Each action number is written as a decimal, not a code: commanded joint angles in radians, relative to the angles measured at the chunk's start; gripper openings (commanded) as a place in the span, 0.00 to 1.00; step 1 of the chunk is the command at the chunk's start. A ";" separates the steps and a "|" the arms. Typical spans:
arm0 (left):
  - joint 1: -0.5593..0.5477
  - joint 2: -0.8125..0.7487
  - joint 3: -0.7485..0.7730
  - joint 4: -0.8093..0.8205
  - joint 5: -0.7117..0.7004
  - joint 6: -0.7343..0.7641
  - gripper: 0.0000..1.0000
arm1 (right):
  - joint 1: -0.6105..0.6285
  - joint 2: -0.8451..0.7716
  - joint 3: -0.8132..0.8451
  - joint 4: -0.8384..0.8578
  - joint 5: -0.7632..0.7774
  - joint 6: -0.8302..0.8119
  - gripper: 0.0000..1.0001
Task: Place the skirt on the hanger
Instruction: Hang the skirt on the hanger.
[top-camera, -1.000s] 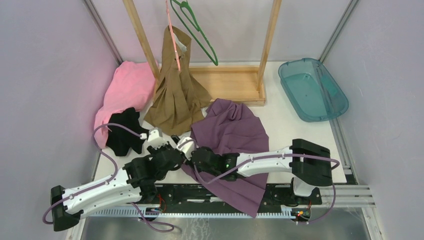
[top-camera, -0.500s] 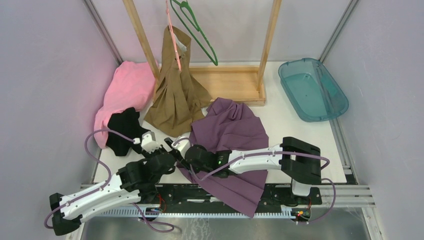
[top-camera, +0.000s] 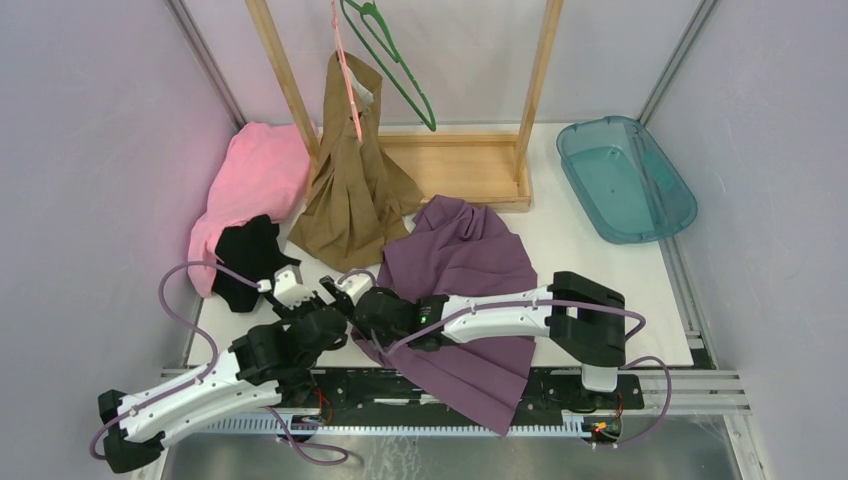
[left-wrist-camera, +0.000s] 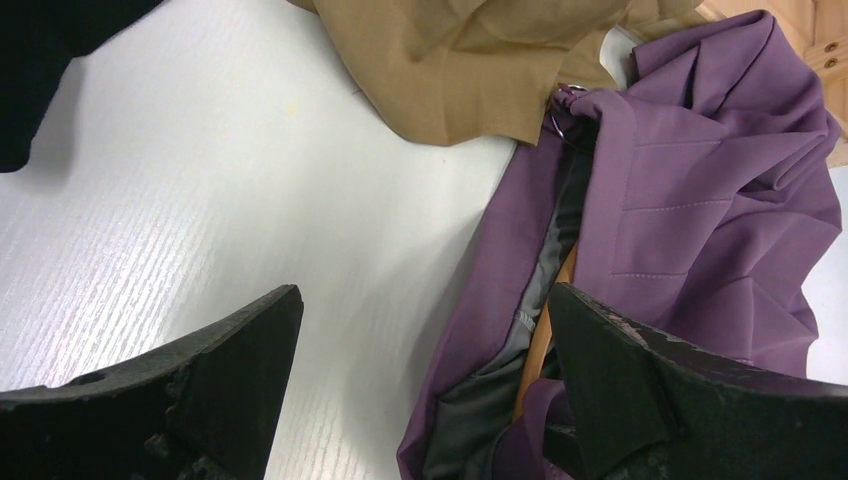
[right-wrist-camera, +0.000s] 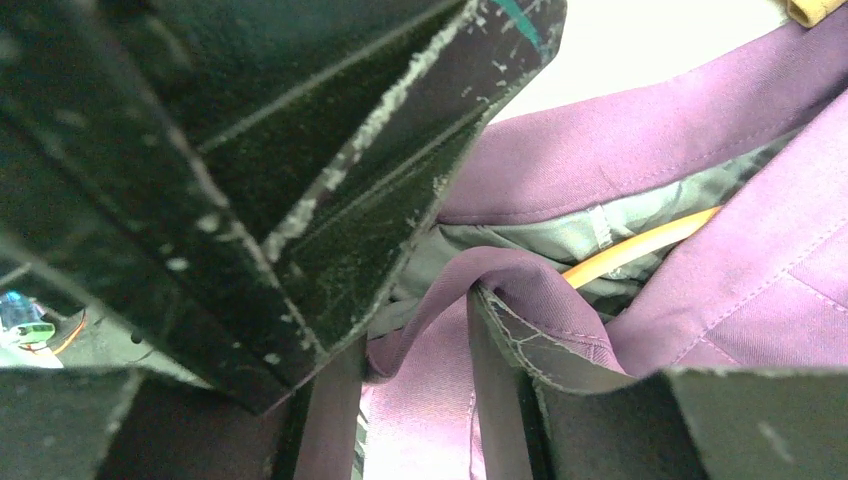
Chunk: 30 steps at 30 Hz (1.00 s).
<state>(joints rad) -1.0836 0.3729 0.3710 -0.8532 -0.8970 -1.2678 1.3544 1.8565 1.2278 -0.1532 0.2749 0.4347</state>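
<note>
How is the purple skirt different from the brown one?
The purple skirt lies crumpled on the table; the brown skirt hangs from the rack, its hem on the table. The purple skirt has an orange hanger tucked inside; the brown skirt hangs by a pink hanger. Both are plain cloth.

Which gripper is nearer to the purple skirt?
Right. The right gripper sits in the purple skirt's folds, with fabric between its fingers. The left gripper hangs open over the bare table, just beside the skirt's edge.
</note>
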 joint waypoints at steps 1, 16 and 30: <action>-0.023 -0.042 0.066 0.003 0.078 -0.025 0.98 | -0.146 0.058 0.021 -0.161 0.309 0.100 0.46; -0.024 -0.049 0.118 0.007 0.070 0.005 0.99 | -0.163 -0.063 -0.075 -0.022 0.359 0.043 0.65; -0.023 -0.070 0.169 -0.020 0.069 0.030 0.99 | -0.122 -0.141 -0.054 -0.007 0.223 0.092 0.66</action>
<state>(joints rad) -1.1030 0.3244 0.5060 -0.8825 -0.8078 -1.2655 1.1973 1.7985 1.1381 -0.1829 0.5259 0.5003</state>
